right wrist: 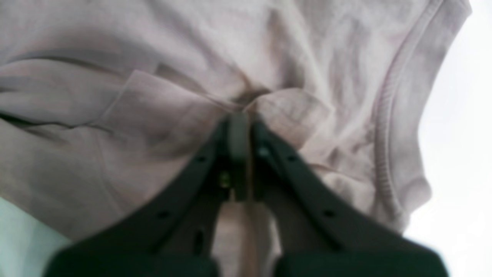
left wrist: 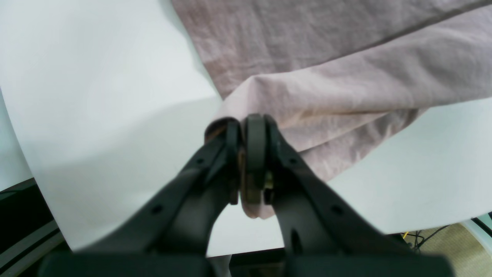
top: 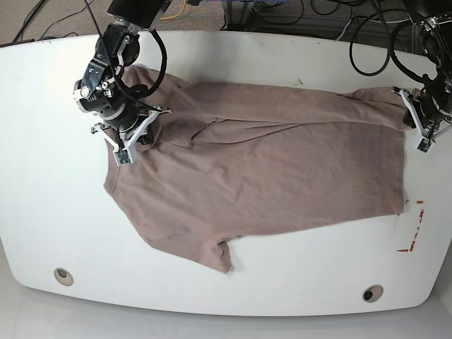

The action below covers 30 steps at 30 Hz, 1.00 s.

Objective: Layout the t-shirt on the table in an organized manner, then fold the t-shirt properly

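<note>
In the left wrist view a fold of the t-shirt [left wrist: 326, 96] is pinched by the left claw [left wrist: 246, 127], in the right wrist view cloth beside the collar is pinched by the right claw [right wrist: 242, 119], and in the base view the garment is spread across the worktop [top: 282, 296] from 9 to 3 o'clock.

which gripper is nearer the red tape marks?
Left. The left gripper pinches the t-shirt hem directly above the red tape in the base view. The right gripper is across the table, near the collar.

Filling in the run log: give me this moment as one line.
left gripper: shut on t-shirt | right gripper: shut on t-shirt | shirt spread across table, upper edge folded over
</note>
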Motion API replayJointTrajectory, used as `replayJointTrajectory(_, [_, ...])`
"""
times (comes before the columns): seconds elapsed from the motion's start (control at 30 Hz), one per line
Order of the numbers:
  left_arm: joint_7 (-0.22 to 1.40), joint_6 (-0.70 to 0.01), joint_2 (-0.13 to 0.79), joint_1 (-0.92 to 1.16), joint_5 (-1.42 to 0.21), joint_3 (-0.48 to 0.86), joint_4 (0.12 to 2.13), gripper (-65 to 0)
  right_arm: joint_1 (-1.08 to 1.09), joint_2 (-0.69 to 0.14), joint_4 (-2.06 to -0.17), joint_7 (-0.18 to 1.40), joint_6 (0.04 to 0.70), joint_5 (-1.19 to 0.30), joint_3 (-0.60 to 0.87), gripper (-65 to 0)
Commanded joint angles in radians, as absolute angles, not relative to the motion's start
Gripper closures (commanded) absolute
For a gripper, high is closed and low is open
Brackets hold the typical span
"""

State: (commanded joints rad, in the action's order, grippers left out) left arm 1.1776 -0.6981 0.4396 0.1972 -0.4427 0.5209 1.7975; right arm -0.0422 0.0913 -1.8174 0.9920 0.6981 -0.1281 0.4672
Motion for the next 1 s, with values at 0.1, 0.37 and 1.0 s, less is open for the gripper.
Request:
replayJointTrajectory(0.1, [1.178,-0.698,0.440,0.197,-0.443,0.519,1.797,-0.4,-0.042,0.091,-1.817,0.990,0.698,-0.128,0.467,0.0])
replayJointTrajectory(0.37, [1.178,-0.698,0.438,0.197,-0.443,0.519,1.797,-0.4,-0.048,0.091,-1.900,0.993,0.698,-0.122,0.467,0.0])
replayJointTrajectory(1.0, [1.178,-0.698,0.438,0.197,-0.446,0.492,1.797,-0.4,-0.045,0.058,-1.787,0.941,0.698,-0.127,0.475,-31.1])
